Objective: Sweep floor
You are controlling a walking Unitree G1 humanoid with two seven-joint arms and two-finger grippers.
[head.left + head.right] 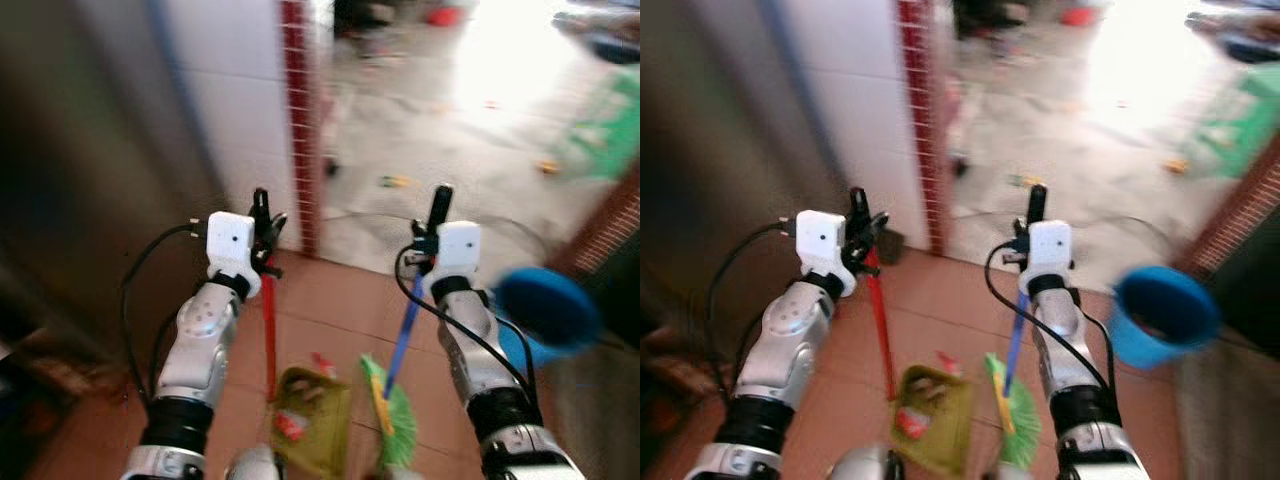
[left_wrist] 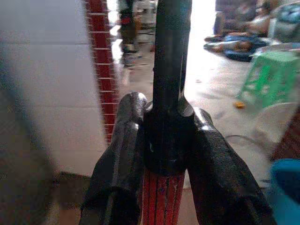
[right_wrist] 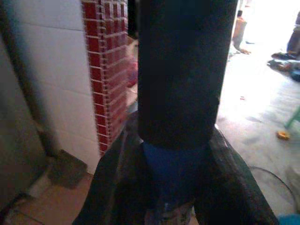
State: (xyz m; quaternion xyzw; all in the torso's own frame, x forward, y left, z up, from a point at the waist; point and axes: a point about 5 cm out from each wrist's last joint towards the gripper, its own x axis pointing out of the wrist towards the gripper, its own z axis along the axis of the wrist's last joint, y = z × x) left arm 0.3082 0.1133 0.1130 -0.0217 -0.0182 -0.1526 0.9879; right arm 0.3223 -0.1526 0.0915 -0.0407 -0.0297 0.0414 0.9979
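Your green broom head (image 1: pixel 393 415) is resting on the red tiled floor (image 1: pixel 320 300) just beside the olive dustpan (image 1: pixel 312 405) (litter inside). Your right pincer (image 1: pixel 437 215) is gripping the broom's blue handle (image 1: pixel 403 335); your left pincer (image 1: pixel 264 222) is clamping the dustpan's red handle (image 1: pixel 269 330). A blue bucket (image 1: pixel 1162 315) is sitting near your right.

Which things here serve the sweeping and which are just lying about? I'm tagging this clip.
Sweeping: left gripper shut on the red-handled dustpan; right gripper shut on the blue-handled broom.

Lying about: blue bucket, green stool, scraps on the far floor.
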